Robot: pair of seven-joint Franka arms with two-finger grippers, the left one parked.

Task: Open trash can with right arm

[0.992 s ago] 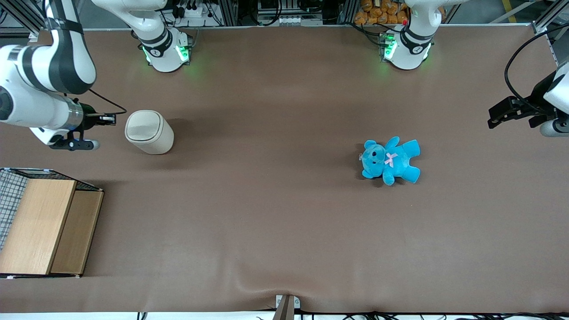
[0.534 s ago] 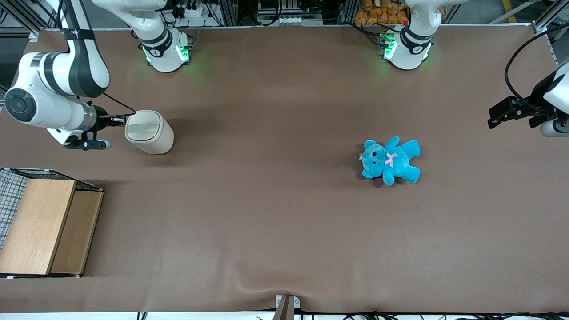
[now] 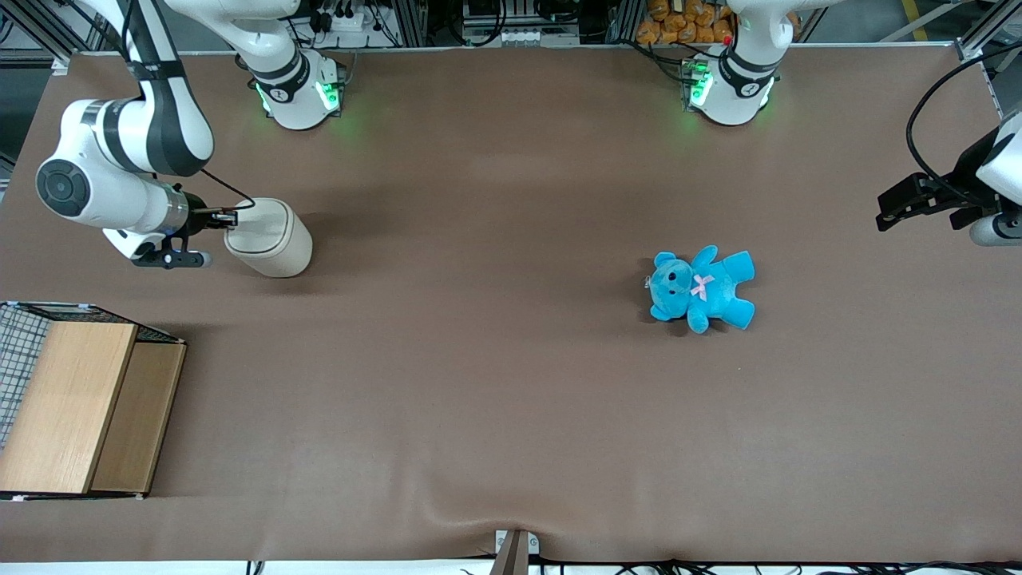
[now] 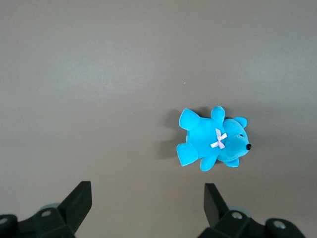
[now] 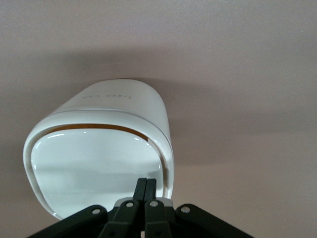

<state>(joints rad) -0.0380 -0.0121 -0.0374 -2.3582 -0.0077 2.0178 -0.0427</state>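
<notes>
Right arm (image 3: 120,152): white shell, glossy black joint bands, round grey joint cap, silver wrist ring. Thin black cable runs to black gripper (image 3: 231,217); fingers (image 5: 140,191) slim, black, pressed together.

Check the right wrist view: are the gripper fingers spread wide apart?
No, the fingers of the gripper are pressed together, their tips at the lid edge of the trash can.

trash can (image 3: 267,237) — 1 | blue teddy (image 3: 703,288) — 1 | wooden-topped wire box (image 3: 76,403) — 1 | hand (image 3: 228,217) at can's lid — 1
</notes>
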